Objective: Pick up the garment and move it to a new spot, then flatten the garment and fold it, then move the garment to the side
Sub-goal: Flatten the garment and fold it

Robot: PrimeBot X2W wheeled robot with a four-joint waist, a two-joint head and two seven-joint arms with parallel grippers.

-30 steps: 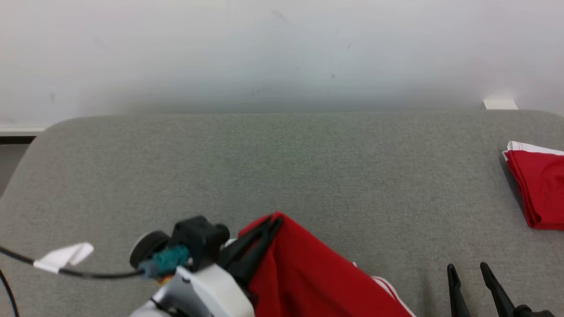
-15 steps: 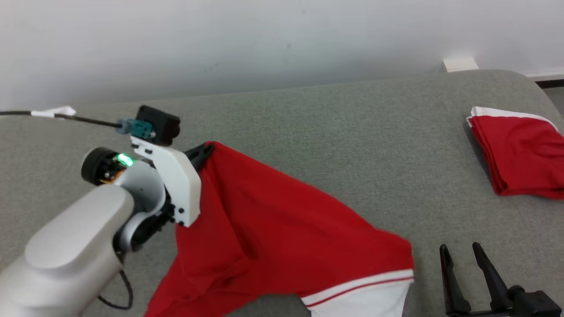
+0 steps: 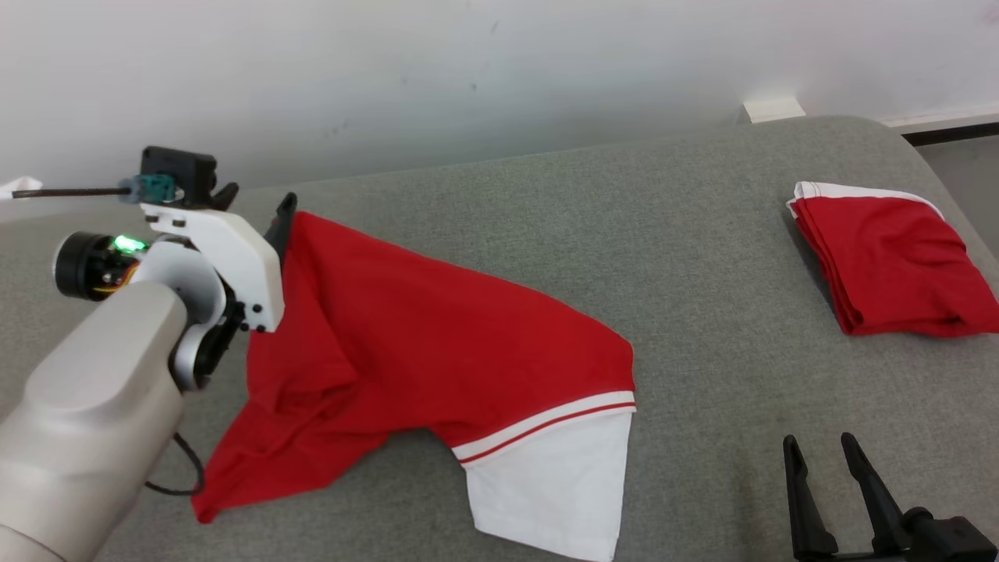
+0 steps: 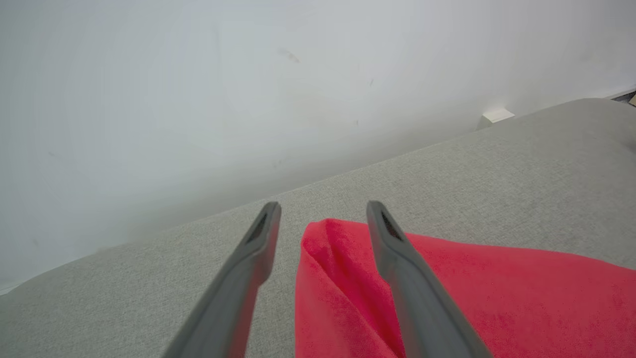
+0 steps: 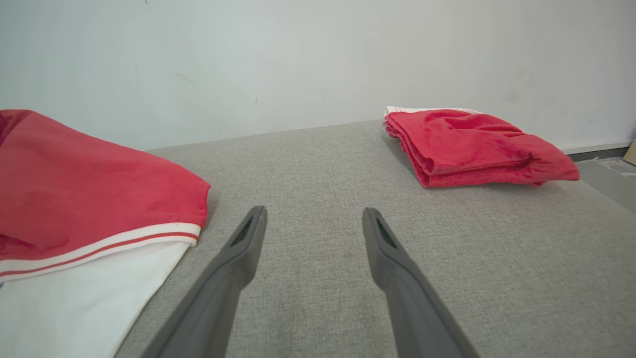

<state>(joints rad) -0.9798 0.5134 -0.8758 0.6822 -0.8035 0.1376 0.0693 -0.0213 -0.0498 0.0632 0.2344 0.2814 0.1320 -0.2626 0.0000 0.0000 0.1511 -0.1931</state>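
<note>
I'm seeing the garment [image 3: 437, 343] sprawling across the worktop [image 3: 702, 312], its ten o'clock corner lying loose inside the spread left pincer [image 4: 323, 209]. The right pincer [image 5: 314, 214] is resting spread at five o'clock.

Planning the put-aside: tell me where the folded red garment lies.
In the head view the folded red garment lies far right on the grey surface, beyond the right pincer and apart from the spread garment.

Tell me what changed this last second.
The left pincer carried a corner of the red shirt farther away and leftward, spreading it over the gray surface, then opened; the corner now lies between its parted fingers. The right pincer stayed open; the folded red garment stayed put.
</note>
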